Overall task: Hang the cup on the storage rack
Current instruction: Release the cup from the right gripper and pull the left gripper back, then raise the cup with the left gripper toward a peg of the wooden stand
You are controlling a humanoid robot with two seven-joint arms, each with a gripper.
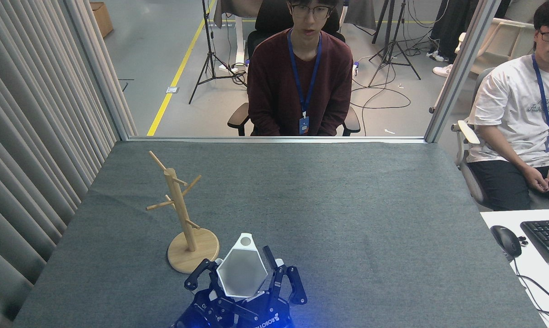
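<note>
White and matte, the cup [241, 272] sits low in our head view near the front edge of the grey felt table [347, 205], its open mouth facing up at us and its rim tab with the round hole pointing away from us. Our two grippers crowd around it from below. Our left gripper has its dark fingers at the faceted body; they overlap the other gripper's, so we cannot tell whether they are spread or closed. Our right gripper lies just beside the cup; its fingers overlap the other gripper's, and they are spread open. Just to the cup's left stands the storage rack [183, 218], upright on its round wooden base, its pegs bare. Two people sit beyond the table, one straight ahead [302, 77] and one at the right [515, 118].
</note>
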